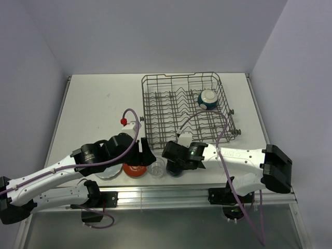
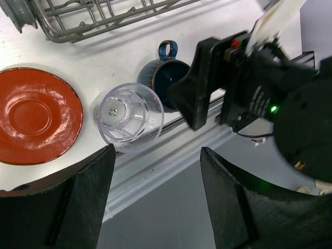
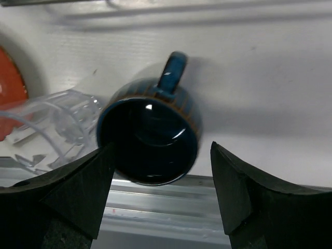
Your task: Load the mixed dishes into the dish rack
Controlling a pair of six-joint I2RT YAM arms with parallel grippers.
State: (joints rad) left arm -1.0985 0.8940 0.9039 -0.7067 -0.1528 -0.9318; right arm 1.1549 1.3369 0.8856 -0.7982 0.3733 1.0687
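The dish rack (image 1: pixel 181 106) stands at the far right of the table, with the cream bowl (image 1: pixel 208 98), dark outside, in its far right part. Along the near edge lie the pale blue-grey plate (image 1: pixel 107 173), the red-orange plate (image 1: pixel 136 169), the clear glass tumbler (image 1: pixel 156 167) and the dark blue mug (image 1: pixel 175 168). My right gripper (image 3: pixel 161 166) is open, just above the mug (image 3: pixel 150 137), its fingers apart on either side of the mug's near rim. My left gripper (image 2: pixel 155 171) is open and empty, above the table's edge near the tumbler (image 2: pixel 127 111) and red-orange plate (image 2: pixel 36 115).
The two grippers (image 1: pixel 148 150) (image 1: pixel 173 154) are close together over the near edge. A metal rail (image 1: pixel 171 196) runs along the table front. The rack's near corner (image 2: pixel 78 26) lies just beyond the dishes. Walls enclose the table on three sides.
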